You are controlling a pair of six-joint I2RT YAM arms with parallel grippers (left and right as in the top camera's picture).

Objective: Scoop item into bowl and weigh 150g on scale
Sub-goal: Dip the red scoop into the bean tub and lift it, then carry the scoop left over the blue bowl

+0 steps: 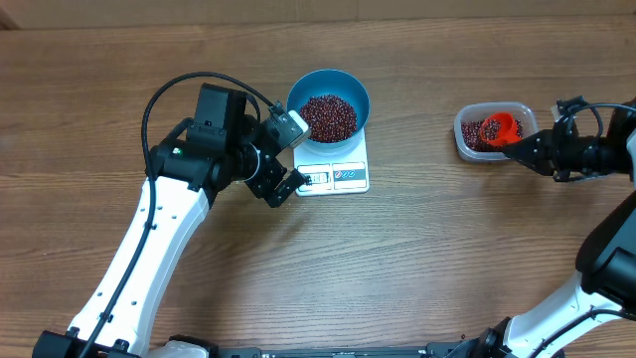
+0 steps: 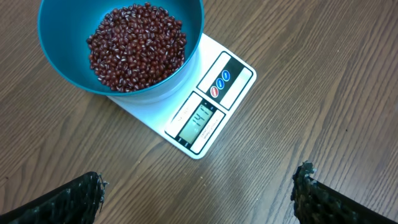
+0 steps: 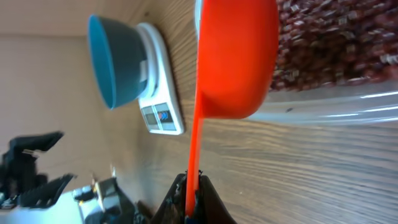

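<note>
The blue bowl point(image 1: 329, 105) stands on the white scale point(image 1: 338, 171) and holds a heap of dark red-brown beans point(image 1: 328, 116). From the left wrist, the bowl point(image 2: 68, 37), the beans point(image 2: 137, 46) and the scale's lit display point(image 2: 200, 119) show. My left gripper point(image 1: 283, 157) hovers open just left of the scale, its fingertips point(image 2: 87, 193) wide apart over bare wood. At the far right, my right gripper point(image 1: 529, 151) is shut on the handle of an orange scoop point(image 1: 502, 129), whose cup point(image 3: 233, 59) sits over the beans in a clear tub point(image 1: 491, 130).
The clear tub point(image 3: 348, 102) of beans lies near the table's right side. Both arm bodies reach in from the near edge, the left arm point(image 1: 149, 259) at lower left and the right arm point(image 1: 606, 268) at lower right.
</note>
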